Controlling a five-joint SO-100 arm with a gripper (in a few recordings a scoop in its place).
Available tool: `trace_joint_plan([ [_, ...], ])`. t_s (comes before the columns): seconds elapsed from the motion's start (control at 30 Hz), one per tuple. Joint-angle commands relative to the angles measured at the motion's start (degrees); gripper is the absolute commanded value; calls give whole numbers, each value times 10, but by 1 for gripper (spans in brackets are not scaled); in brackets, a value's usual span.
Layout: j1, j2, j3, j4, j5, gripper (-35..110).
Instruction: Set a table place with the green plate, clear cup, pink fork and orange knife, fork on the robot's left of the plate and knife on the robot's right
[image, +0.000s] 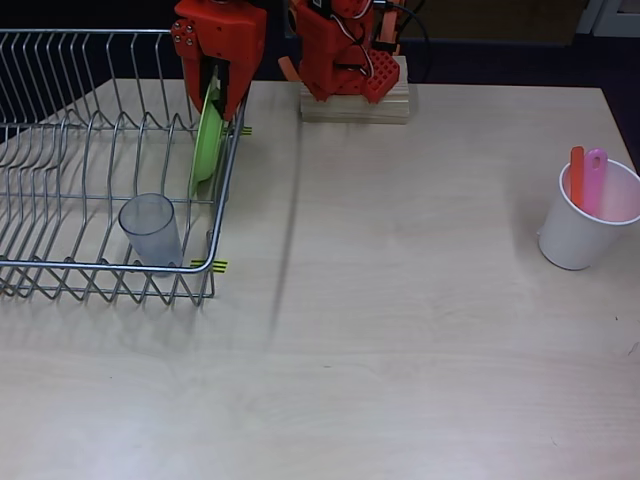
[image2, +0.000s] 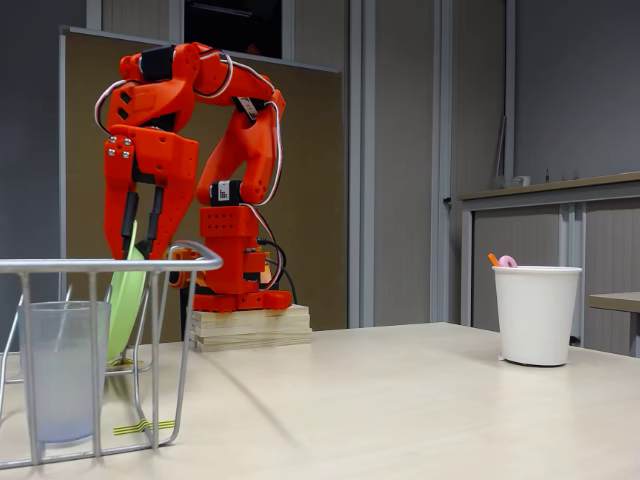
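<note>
At about nine o'clock in the overhead view your wire rack (image: 60, 150) holds the clear cup (image: 150, 228) at its front corner. Just right of it, near eleven o'clock, the gripper (image: 212, 85) pinches the top edge of the green plate (image: 206, 140), which stands on edge against the rack's right wall. Lift straight: a tilted pull could snag the rim on the wires or drag the rack. At three o'clock the white cup (image: 585, 225) holds the orange knife (image: 577, 175) and pink fork (image: 596, 180); it looks easy to tip.

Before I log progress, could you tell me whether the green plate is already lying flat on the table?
No, the green plate stands on edge in the wire rack, under the gripper.
</note>
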Motion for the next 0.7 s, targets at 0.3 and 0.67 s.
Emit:
trace_joint_plan([
  [0.3, 5, 106, -94, 56, -46, 0],
  [0.67, -42, 167, -261, 105, -138, 0],
])
